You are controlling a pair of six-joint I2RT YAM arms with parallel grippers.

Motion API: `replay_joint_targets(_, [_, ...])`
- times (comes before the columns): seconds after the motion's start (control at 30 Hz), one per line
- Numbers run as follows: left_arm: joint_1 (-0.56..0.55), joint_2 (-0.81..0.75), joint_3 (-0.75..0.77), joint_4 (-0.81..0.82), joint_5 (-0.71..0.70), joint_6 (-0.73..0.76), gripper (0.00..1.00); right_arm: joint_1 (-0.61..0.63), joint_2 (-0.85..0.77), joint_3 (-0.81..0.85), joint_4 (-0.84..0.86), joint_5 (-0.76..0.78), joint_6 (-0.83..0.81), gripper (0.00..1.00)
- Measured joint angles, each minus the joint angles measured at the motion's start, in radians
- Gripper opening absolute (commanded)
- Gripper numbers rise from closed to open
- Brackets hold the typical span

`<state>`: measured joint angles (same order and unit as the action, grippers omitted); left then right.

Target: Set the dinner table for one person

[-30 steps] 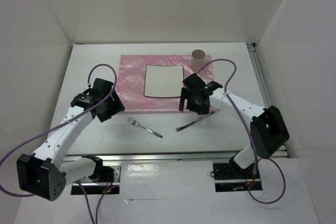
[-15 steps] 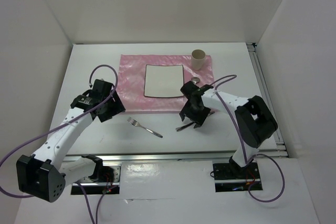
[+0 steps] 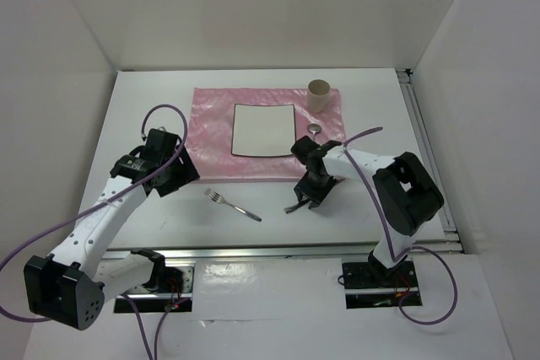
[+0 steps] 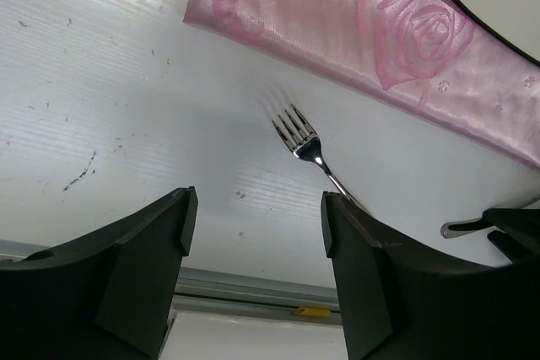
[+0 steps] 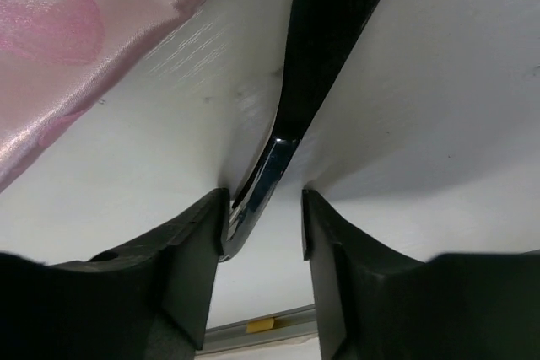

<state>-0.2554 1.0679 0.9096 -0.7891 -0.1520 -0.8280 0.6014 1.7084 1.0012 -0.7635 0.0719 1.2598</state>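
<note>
Desk: a large, matte white rectangular top with metal rails along its right and near edges. It fills the floor of a white-walled enclosure and carries everything else shown.

A shiny pink cloth with a rose pattern lies flat toward the far edge of the desk, about midway between the left and right edges. On it rest 3 items:
- a white square plate at its middle;
- a beige cup standing upright at its far right corner;
- a small spoon just beside the right side of the plate.

A metal fork lies on the bare desk between the near edge of the cloth and the near edge of the desk. Its tines point toward the far left corner.

Left claw: wide apart and holding nothing. It hangs above the bare desk, left of the fork and clear of it.

Right claw: lowered to the desk just off the near edge of the cloth, right of the fork. Its 2 fingers stand about half apart and straddle the handle of a metal knife that lies on the desk. The handle sits against 1 finger, and a gap shows before the other. No closed hold on the knife is visible.
</note>
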Motion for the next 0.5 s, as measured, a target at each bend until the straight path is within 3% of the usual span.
replay_joint_targets(0.07, [0.000, 0.000, 0.000, 0.000, 0.000, 0.012, 0.77, -0.004, 0.000, -0.003, -0.003, 0.003, 0.004, 0.43])
replay_joint_targets(0.17, [0.000, 0.000, 0.000, 0.000, 0.000, 0.014, 0.77, -0.008, -0.001, -0.007, -0.013, 0.004, 0.015, 0.24])
replay_joint_targets(0.23, [0.000, 0.000, 0.000, 0.000, 0.000, 0.015, 0.77, -0.013, -0.014, -0.025, -0.010, 0.002, 0.030, 0.18])
replay_joint_targets(0.5, [0.000, 0.001, -0.001, 0.002, 0.001, 0.018, 0.77, -0.058, -0.190, -0.196, 0.002, 0.045, 0.075, 0.13])
